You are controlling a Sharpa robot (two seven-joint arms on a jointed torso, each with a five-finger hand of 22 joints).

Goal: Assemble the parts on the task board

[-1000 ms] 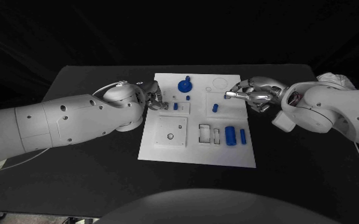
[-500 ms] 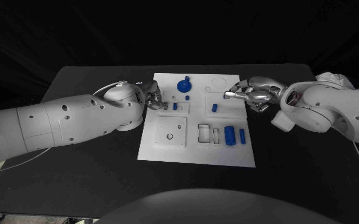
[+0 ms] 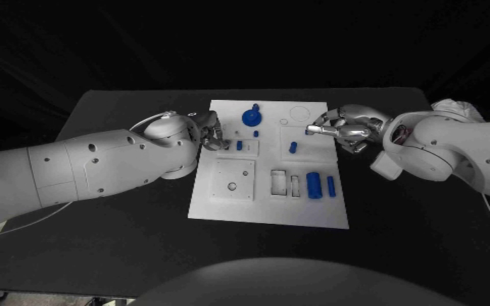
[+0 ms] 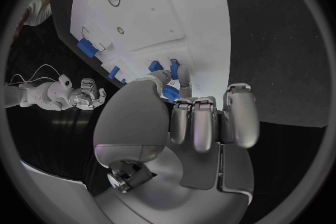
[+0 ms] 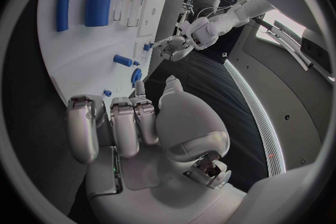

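Note:
The white task board (image 3: pixel 268 203) lies mid-table. On it are a round blue part (image 3: pixel 251 116), two small blue pegs (image 3: pixel 256 134) (image 3: pixel 240 145), a short blue piece (image 3: pixel 293 147), a blue block (image 3: pixel 314 185) and a blue rod (image 3: pixel 331 185). My left hand (image 3: pixel 212 136) sits at the board's left edge with its fingers (image 4: pixel 203 120) curled in, beside the pegs (image 4: pixel 155 65). My right hand (image 3: pixel 342 127) hovers at the board's far right, fingers (image 5: pixel 112 123) curled. Its thumb and one finger reach toward a tiny blue peg (image 5: pixel 107 92) on the board, and nothing is in its grasp.
A square white plate (image 3: pixel 233 178) with two holes and two narrow white slots (image 3: pixel 285 183) take up the board's near half. A ring-shaped recess (image 3: pixel 300 113) marks the far right corner. Black table (image 3: pixel 122 235) surrounds the board on all sides.

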